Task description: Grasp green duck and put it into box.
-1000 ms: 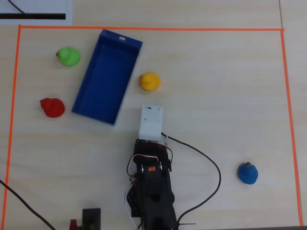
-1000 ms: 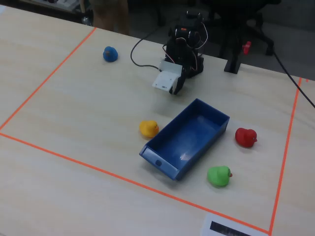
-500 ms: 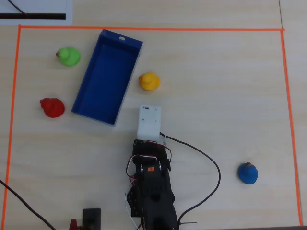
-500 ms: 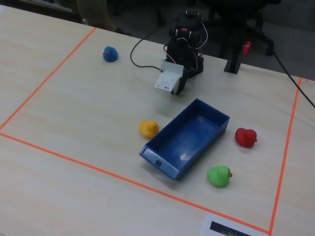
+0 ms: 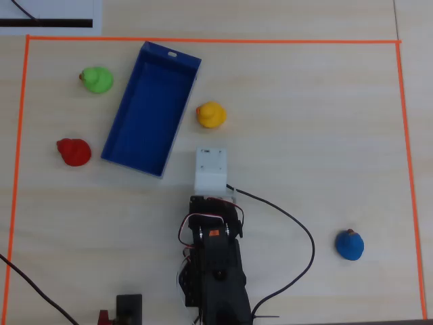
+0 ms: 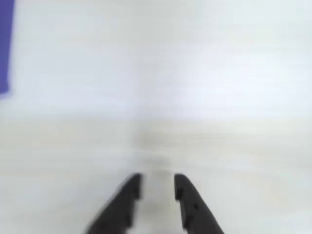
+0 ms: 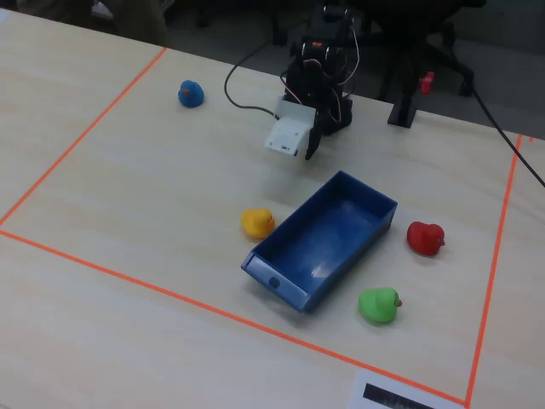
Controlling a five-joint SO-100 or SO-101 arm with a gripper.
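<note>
From overhead, the green duck (image 5: 97, 80) sits just left of the box (image 5: 122, 150), apart from it. At the wrist, the gripper (image 6: 157, 187) hangs empty, fingers slightly parted above bare table (image 6: 195, 73). Sideways on, the red duck (image 7: 425, 238) stands near the box.

Pale matt wood-grain table (image 5: 304, 135); glossy blue plastic box (image 7: 375, 201); smooth, rubbery-looking green duck (image 7: 377, 305); matt black fingers (image 6: 187, 200).

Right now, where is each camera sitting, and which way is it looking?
Overhead view: above the table, looking straight down; the arm enters from the bottom edge.
Wrist view: rides on the arm, facing blurred tabletop; gripper pokes in below.
Fixed view: stands across the table, facing the arm.
Overhead and fixed views share the green duck and box.
</note>
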